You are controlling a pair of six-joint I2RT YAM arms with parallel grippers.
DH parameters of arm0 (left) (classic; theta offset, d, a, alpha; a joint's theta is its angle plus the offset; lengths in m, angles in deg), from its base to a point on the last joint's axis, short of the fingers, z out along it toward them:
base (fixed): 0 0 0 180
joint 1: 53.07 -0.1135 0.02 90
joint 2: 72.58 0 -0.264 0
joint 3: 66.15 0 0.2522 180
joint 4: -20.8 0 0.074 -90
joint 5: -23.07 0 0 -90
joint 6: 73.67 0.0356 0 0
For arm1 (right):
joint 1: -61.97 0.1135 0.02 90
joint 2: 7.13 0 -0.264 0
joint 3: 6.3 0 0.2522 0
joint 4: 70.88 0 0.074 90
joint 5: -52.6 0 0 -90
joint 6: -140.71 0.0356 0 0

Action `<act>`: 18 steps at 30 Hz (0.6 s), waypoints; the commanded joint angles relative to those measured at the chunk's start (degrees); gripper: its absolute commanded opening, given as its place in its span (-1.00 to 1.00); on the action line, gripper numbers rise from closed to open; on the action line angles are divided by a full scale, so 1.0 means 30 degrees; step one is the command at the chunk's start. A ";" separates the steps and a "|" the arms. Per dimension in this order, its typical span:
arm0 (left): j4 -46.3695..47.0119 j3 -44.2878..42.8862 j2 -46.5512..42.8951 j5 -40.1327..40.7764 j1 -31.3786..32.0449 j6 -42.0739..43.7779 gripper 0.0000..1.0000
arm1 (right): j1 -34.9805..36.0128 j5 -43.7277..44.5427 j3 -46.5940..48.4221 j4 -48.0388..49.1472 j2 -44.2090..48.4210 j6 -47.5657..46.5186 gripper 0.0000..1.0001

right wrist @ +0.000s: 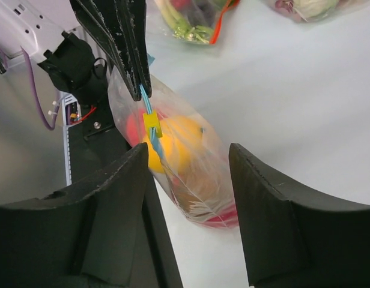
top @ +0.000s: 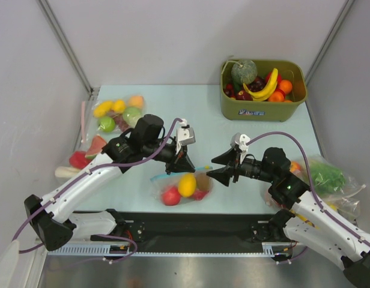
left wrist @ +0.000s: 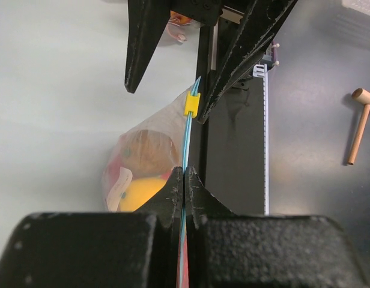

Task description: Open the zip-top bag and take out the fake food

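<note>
We see the left gripper clenched on the zip strip of the zip-top bag, which hangs above the near edge of the table, btwn the arms, w/ the fake food inside. The right gripper gapes, jaws either side of the strip by its yellow slider. The label on the bin is unreadable.

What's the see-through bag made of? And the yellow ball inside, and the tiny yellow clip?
The zip-top bag looks like thin, soft, clear plastic: it wrinkles and shows what's inside. The fake food looks like smooth glossy plastic, though foam or rubber is possible. The yellow clip on the zip strip seems hard, matte plastic with crisp edges.
</note>
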 commanded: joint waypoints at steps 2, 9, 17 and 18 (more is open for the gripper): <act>0.0855 -0.0043 -0.0112 -0.1361 -0.0117 0.0556 -0.99 | 0.0089 -0.0887 0.0592 0.1092 -0.0238 0.0348 0.19; 0.0973 0.0045 0.0035 -0.1947 -0.0117 0.0585 -1.00 | 0.0060 -0.1239 0.0445 0.1648 -0.0853 0.0495 0.05; 0.1848 0.0250 -0.0052 -0.0953 -0.0117 0.0146 -0.63 | 0.0089 -0.1269 0.0446 0.1855 -0.1118 0.0818 -1.00; 0.2113 0.0366 -0.0082 -0.0690 -0.0117 -0.0145 -0.31 | 0.0089 -0.1240 0.0445 0.1797 -0.1059 0.0788 -1.00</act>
